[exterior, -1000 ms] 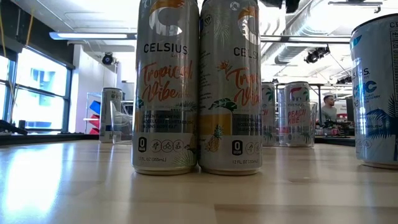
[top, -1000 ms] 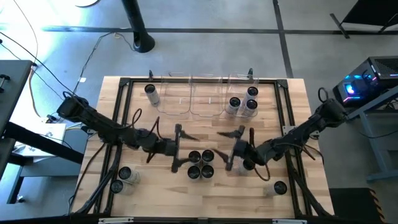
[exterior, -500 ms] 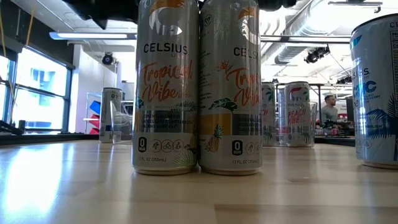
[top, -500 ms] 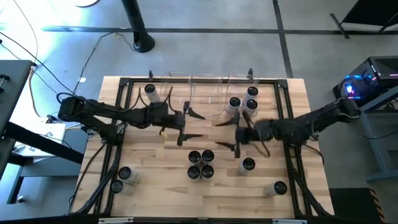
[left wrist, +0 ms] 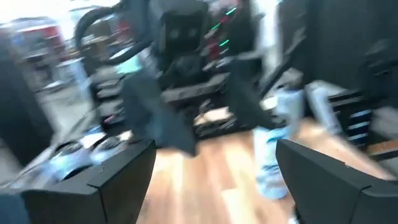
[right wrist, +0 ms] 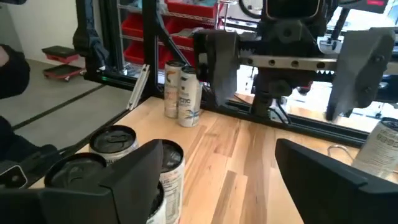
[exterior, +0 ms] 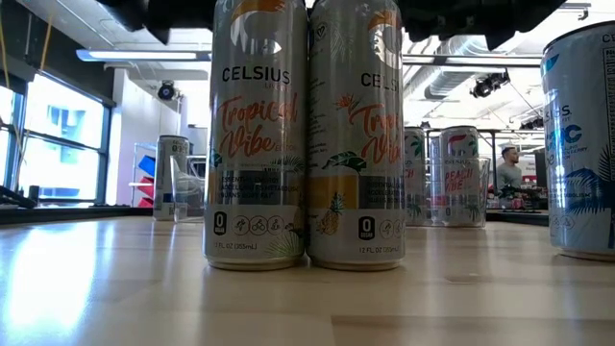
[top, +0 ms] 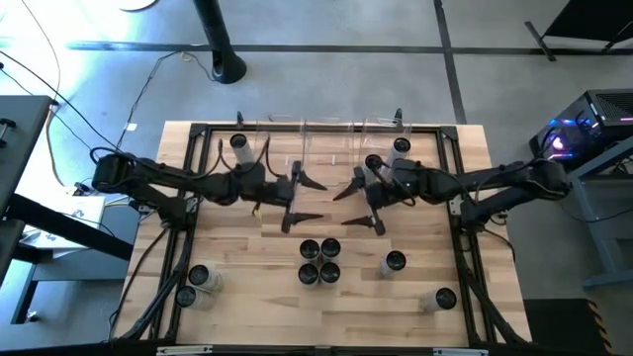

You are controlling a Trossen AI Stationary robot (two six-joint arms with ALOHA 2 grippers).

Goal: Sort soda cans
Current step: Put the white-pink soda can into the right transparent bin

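Observation:
Several soda cans (top: 318,262) stand upright in a tight cluster at the table's middle, and two of them (exterior: 258,135) fill the low view. A single can (top: 394,262) stands to their right. More cans stand near the right corner (top: 443,297), the left corner (top: 195,282), the far left (top: 237,144) and in the right bin (top: 401,145). My left gripper (top: 306,202) and right gripper (top: 359,206) face each other above the table, beyond the cluster, both open and empty. In the right wrist view my right gripper (right wrist: 217,186) looks at the left gripper (right wrist: 292,56).
Three clear plastic bins (top: 326,148) stand in a row along the far edge. A black frame (top: 198,133) runs round the wooden table (top: 247,297). Bare wood lies between the cluster and the bins, under both grippers. A person (exterior: 507,168) shows far off in the room.
Both grippers have drawn back from beside the can cluster toward the far edge. The left then kept still, while the right went on toward the bins. The single can right of the cluster, covered by the right gripper before, now stands in the open.

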